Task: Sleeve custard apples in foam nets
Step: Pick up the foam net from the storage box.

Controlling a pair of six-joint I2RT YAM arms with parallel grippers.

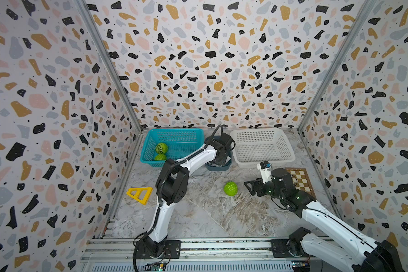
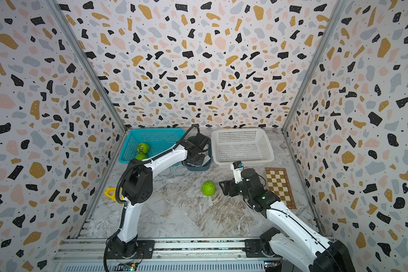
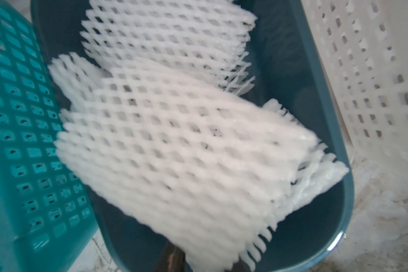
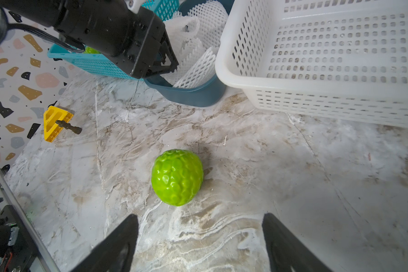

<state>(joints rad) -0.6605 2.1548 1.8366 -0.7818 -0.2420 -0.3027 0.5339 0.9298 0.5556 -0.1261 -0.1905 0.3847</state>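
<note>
Only the left wrist view showed the foam nets close up: flat white mesh sleeves, soft foam, diamond holes, frayed cut ends, stacked in a smooth dark teal oval tub; the frame was blurred. There the left gripper was down in the tub, jaws narrow, nipped on the near edge of the top net. In both top views the wrist mostly hid the nets.

Jaws of the right gripper stood wide, holding nothing. The loose custard apple lay just ahead on the marble-print table, untouched: glossy, bumpy, bright green. Two more custard apples lay in the turquoise slotted basket, clear only in the top views. A white perforated basket stood beside the tub.

The chessboard showed only in the top views, and the dark pin on the yellow triangle only in the right wrist view
</note>
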